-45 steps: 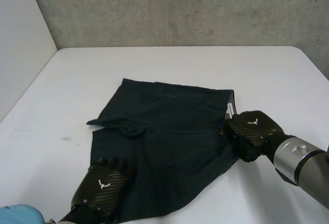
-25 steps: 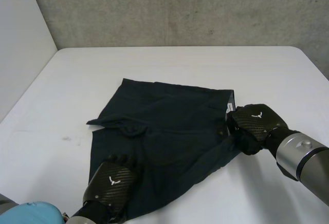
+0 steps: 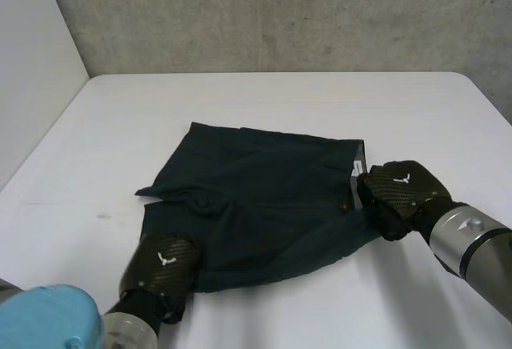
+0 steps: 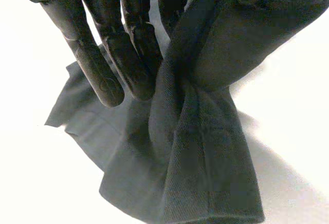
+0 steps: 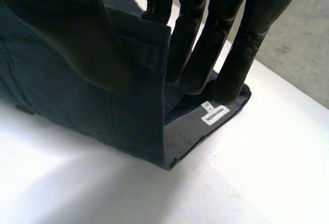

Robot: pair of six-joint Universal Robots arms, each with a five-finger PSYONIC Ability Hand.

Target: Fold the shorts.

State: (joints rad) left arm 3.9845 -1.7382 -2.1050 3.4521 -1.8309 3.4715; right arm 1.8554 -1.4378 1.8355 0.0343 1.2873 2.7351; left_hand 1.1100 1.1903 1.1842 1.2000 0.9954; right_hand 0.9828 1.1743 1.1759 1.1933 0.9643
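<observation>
Dark navy shorts [image 3: 264, 197] lie spread on the white table [image 3: 280, 105], waistband to the right, with a white label [image 3: 357, 168] showing at its edge. My left hand [image 3: 162, 266] is at the near left corner, on a leg hem. In the left wrist view its fingers [image 4: 97, 64] pinch a raised fold of the shorts [image 4: 205, 172]. My right hand [image 3: 400, 193] holds the waistband's near right end. There its fingers [image 5: 226, 44] stand inside the lifted waistband [image 5: 139, 106], with the cloth held against the thumb, close to the label [image 5: 215, 113].
A grey concrete wall [image 3: 280, 13] rises behind the table's far edge and a white wall [image 3: 32, 69] stands at the left. Bare tabletop surrounds the shorts, widest beyond them and at the far right [image 3: 448, 117].
My left hand has moved away from the near edge with the hem, so the shorts' near edge now lies farther up the table. My right hand has lifted slightly at the waistband.
</observation>
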